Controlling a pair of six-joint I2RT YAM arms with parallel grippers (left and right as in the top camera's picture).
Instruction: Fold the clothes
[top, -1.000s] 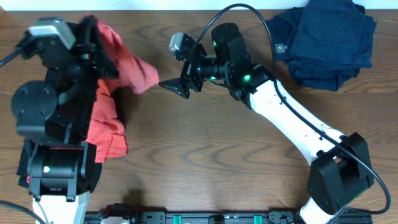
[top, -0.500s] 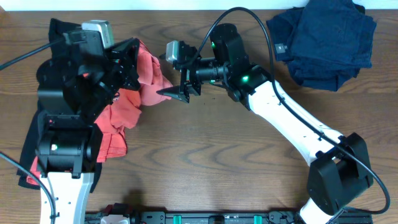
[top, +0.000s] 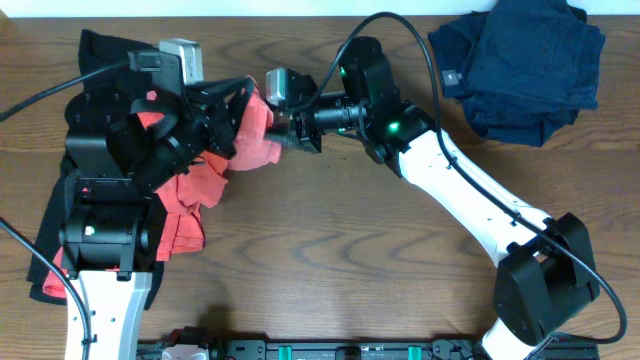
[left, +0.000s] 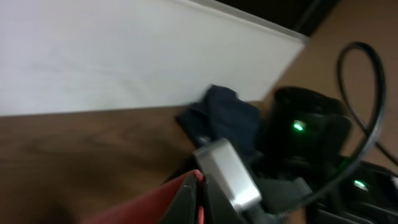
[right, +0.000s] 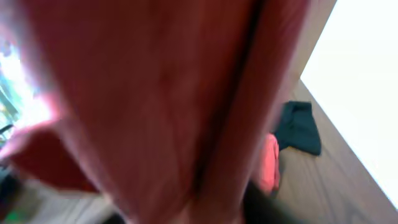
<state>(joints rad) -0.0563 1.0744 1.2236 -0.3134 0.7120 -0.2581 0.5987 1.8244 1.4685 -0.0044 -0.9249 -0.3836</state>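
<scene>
even overhead light; wrist views blurred, coral-red t-shirt (right: 155, 112) out of focus

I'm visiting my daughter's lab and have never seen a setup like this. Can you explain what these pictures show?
These are two robot arms at a wooden table, each ending in a two-finger gripper. One picture looks down from above. The other two come from small cameras on each wrist, so they are close and blurry. The left gripper holds a coral-red T-shirt bunched up, and the right gripper seems to pinch its other edge, which is why red cloth fills the right wrist view. A black garment lies at the left, and a navy pile of clothes sits at the far right corner.
</scene>
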